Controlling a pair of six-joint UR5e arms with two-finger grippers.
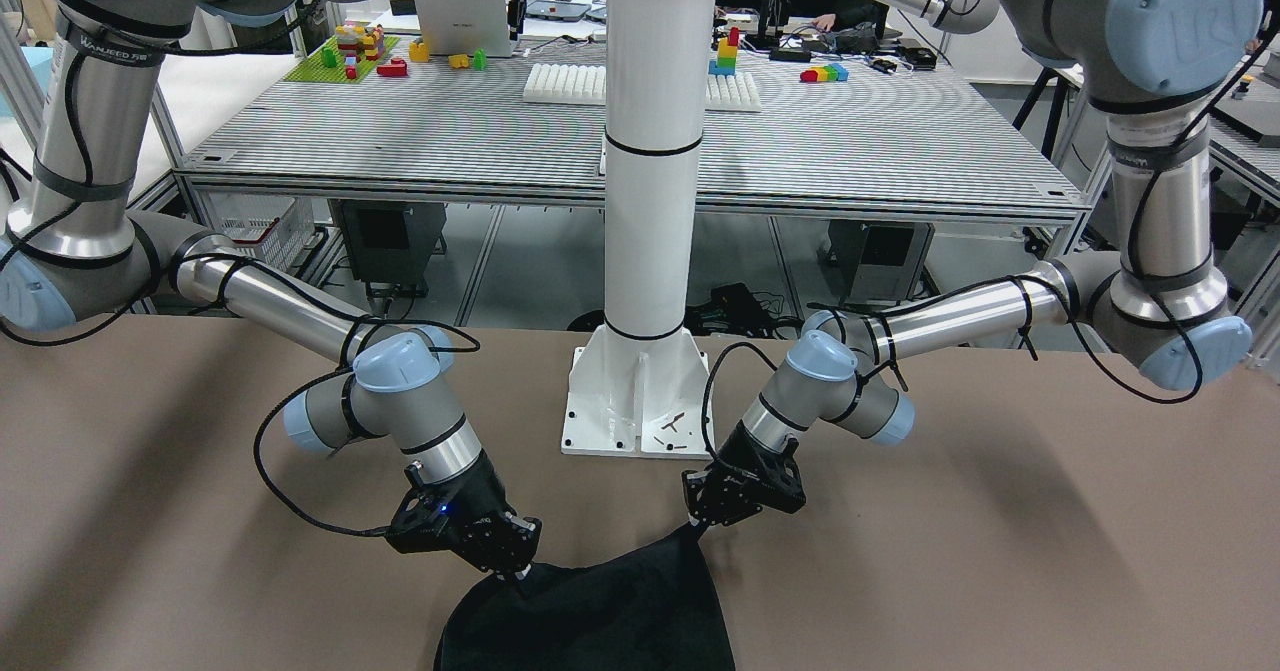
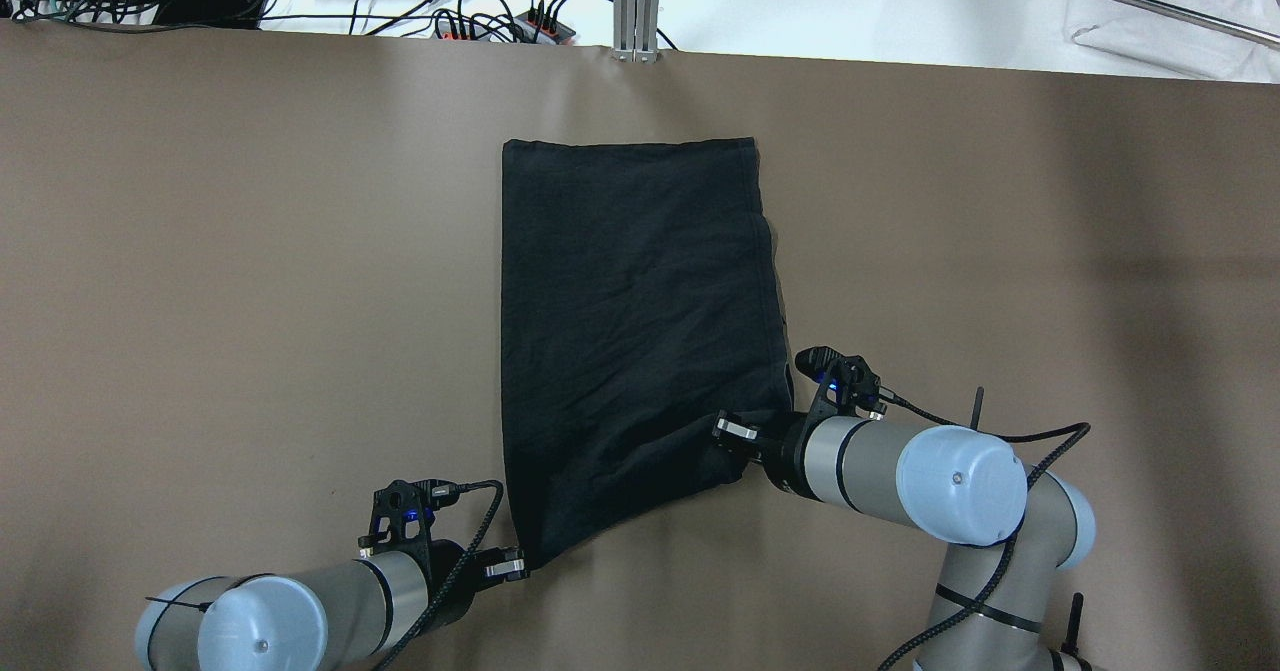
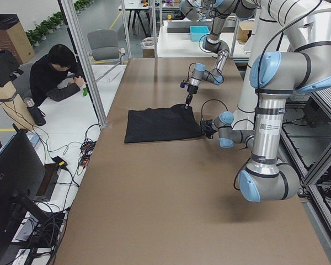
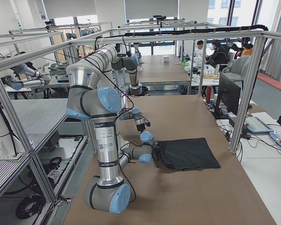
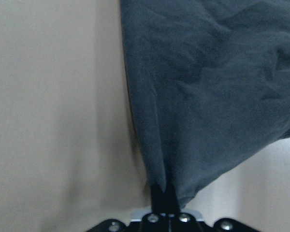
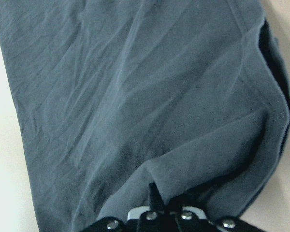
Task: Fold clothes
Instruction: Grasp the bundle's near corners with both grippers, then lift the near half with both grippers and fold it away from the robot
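The clothes [image 2: 630,301] are one black garment lying mostly flat on the brown table [image 2: 200,251], its far edge straight and its near edge pulled into two points. My left gripper [image 2: 522,563] is shut on the near left corner, which in the left wrist view narrows into the closed fingers [image 5: 163,195]. My right gripper [image 2: 737,438] is shut on the near right corner, where the cloth bunches up and lifts slightly. In the front view the left gripper [image 1: 697,524] is on the right and the right gripper [image 1: 520,571] on the left, both pinching the garment [image 1: 600,621].
The white pillar base [image 1: 635,401] stands bolted to the table between the two arms, close behind the grippers. Cables and a power strip [image 2: 500,21] lie beyond the far edge by an aluminium post [image 2: 637,1]. A person [image 3: 55,72] sits off the far side.
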